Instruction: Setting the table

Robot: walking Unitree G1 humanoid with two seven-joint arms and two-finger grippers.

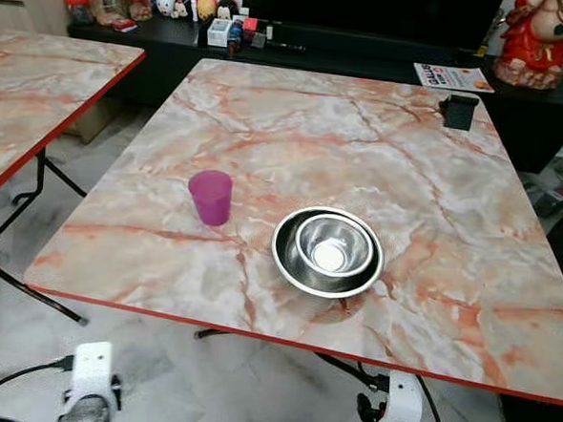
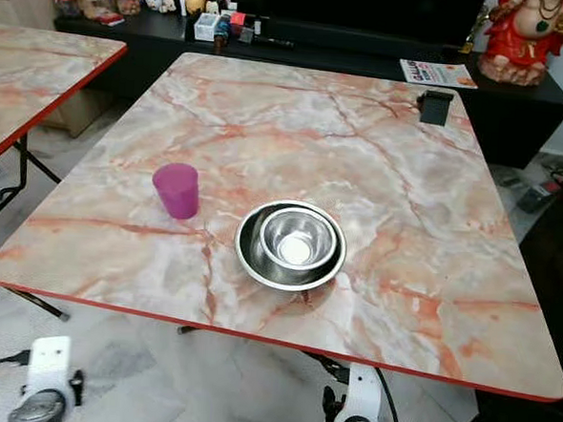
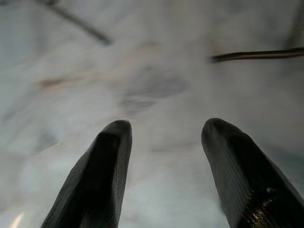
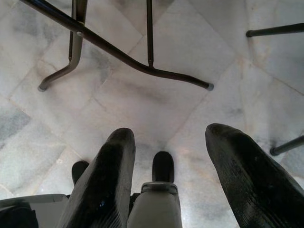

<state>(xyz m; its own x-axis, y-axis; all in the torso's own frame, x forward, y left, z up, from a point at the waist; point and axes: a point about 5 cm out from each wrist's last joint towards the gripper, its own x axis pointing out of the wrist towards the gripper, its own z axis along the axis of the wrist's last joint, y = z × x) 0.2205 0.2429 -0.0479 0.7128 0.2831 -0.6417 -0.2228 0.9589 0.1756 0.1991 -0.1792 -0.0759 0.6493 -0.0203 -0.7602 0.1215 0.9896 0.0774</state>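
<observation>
— Bowls first: where are they found?

— Two round stainless-steel bowls [image 1: 328, 251] are found nested, the smaller inside the larger, on the pink-veined marble-pattern table with a red edge [image 1: 435, 201], toward its near side and slightly right of centre. A translucent magenta plastic cup [image 1: 211, 196] is set upright just to their left, near but not touching.

— What else is noted on that table?

— A small black box-like object [image 1: 459, 111] is recorded at the far right corner. A second table of the same pattern [image 1: 31, 90] is seen to the left, well apart.

— And the grippers?

— Both arms are held low, below the table's near edge. The left gripper [image 3: 164, 142] is seen with its two black fingers spread apart and nothing between them, over pale marble floor tiles [image 3: 156, 85]. The right gripper [image 4: 168, 147] is likewise spread and empty, above the floor, with black metal table legs [image 4: 118, 54] ahead of it.

— Background items?

— A low black cabinet [image 1: 386, 60] is noted behind the table, with a red figurine [image 1: 540, 40] at its right end and a printed leaflet [image 1: 450, 78] beside it.
</observation>
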